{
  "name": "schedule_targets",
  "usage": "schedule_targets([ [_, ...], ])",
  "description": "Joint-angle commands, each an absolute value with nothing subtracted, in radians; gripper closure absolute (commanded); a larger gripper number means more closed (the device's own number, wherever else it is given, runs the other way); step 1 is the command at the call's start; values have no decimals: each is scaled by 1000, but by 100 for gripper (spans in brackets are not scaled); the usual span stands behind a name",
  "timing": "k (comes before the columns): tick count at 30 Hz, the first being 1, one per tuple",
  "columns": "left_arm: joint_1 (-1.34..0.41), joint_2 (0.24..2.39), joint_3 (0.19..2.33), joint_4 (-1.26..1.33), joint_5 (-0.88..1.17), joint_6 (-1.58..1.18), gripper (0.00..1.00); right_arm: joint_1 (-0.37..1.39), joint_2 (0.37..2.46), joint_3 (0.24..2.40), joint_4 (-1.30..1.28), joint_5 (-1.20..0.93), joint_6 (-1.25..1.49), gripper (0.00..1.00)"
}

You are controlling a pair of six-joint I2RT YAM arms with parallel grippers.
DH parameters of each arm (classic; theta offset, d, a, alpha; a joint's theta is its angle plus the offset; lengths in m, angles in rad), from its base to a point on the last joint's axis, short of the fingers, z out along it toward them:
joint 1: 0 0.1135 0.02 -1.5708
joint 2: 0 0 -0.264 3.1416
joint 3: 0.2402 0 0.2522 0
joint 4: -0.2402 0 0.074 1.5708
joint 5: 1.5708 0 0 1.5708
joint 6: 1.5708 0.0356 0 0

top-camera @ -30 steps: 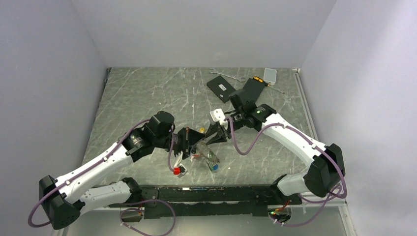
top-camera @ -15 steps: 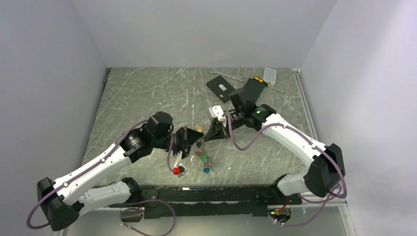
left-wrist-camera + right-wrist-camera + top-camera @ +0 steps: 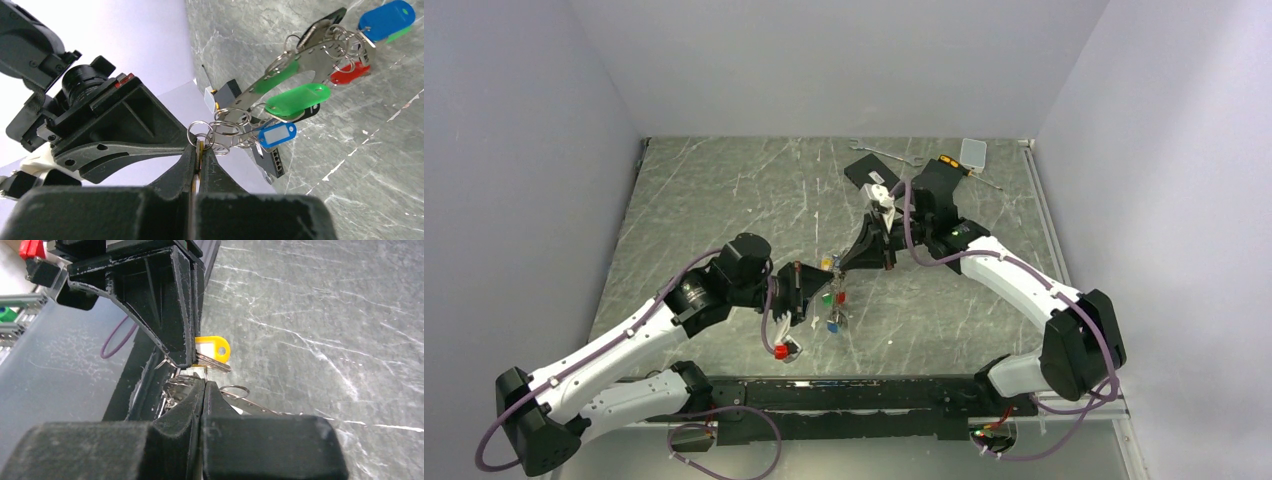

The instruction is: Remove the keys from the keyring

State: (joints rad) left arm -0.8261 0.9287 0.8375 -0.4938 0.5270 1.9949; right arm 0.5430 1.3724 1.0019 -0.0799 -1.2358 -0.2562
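The keys (image 3: pixel 830 298) hang as a bunch between my two grippers, above the table. In the left wrist view they show green (image 3: pixel 297 100), blue (image 3: pixel 387 20) and red (image 3: pixel 350 75) heads, linked by small silver rings (image 3: pixel 227 127). My left gripper (image 3: pixel 199 150) (image 3: pixel 816 276) is shut on the yellow key (image 3: pixel 212 350). My right gripper (image 3: pixel 204 382) (image 3: pixel 842 268) is shut on a thin wire of the keyring (image 3: pixel 205 372), just below the yellow key. The rest of the hoop is hidden in the bunch.
A black flat box (image 3: pixel 864 172), a silver wrench (image 3: pixel 886 154), a black device with an orange end (image 3: pixel 940 172) and a small pale box (image 3: pixel 973 151) lie at the far right. A small red piece (image 3: pixel 781 349) sits under the left wrist. Walls enclose three sides.
The bunch still hangs between the grippers. My right gripper has risen and swung toward the far side. My left gripper has hardly moved.
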Motion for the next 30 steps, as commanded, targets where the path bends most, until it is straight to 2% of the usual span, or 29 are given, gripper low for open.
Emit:
schedule_targets([
  [1, -829, 931, 837, -454, 533, 1993, 100, 536, 1343, 957, 289, -1306, 34, 100],
  [10, -828, 934, 842, -454, 490, 1946, 100, 515, 1344, 999, 123, -1264, -112, 100],
  [17, -828, 980, 923, -492, 373, 1735, 100, 427, 1322, 1016, 97, -1247, -92, 100],
  [24, -780, 1123, 1073, -568, 199, 1364, 100, 323, 1307, 1035, 86, -1228, -48, 100],
  [30, -599, 1344, 1320, -743, 137, 874, 100, 274, 1310, 1052, 62, -1189, -5, 100],
])
